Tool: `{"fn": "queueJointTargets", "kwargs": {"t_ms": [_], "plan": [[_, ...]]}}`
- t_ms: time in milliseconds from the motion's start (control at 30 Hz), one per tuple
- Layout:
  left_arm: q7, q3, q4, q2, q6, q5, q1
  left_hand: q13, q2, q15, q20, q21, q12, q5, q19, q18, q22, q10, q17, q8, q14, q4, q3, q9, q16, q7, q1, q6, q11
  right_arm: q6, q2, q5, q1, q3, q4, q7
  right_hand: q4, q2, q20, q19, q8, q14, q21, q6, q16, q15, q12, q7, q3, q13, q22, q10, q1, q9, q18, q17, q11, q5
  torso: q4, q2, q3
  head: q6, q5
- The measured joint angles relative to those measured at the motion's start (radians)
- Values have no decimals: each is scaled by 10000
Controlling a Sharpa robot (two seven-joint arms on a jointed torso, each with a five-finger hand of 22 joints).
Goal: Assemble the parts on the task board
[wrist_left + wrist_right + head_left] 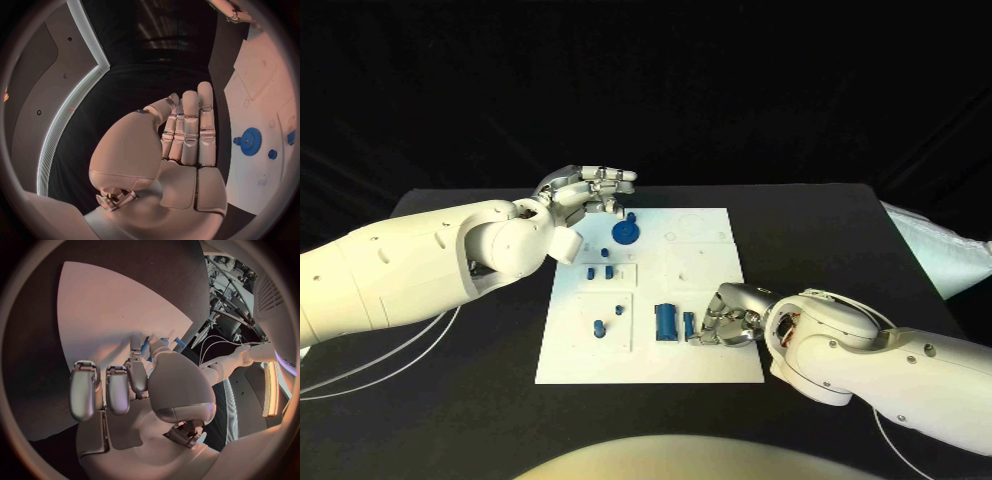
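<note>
The white task board lies in the middle of the black table. The left hand is by the far left corner of the board. Its fingers are straight and close side by side, and it holds nothing. A round blue gear lies on the board just beside this hand. The right hand is over the near part of the board. Its fingers curl down next to two long blue parts. I cannot tell if it pinches one. More small blue parts stand on the left side of the board.
</note>
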Motion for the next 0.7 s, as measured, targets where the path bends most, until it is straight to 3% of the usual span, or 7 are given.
{"fn": "queueJointTargets", "kwargs": {"t_ms": [600,700], "plan": [[-7,-1,-11,-6,16,0,0,1,0,0,0,0,0,0,0,-1,-2,0,1,-3,0,0,0,0,0,0,0,0,0,74,-25,82,-2,24,-18,81,-83,-6,0,0,-67,-1,0,-30,0,1,37,28,-231,-9,-17,-2,51,-24,0,-2,2,-83,4,-1,-4,15,-35],[-8,-2,-16,-13,17,0,0,1,0,0,0,0,0,0,0,-1,-2,0,1,-3,0,0,0,0,0,0,0,0,0,67,-197,120,-13,9,106,194,-52,-152,0,0,-116,-1,-48,-100,0,1,-72,99,-394,-60,-78,-1,-97,-26,0,-2,1,-83,4,-2,-7,20,-20]]}}
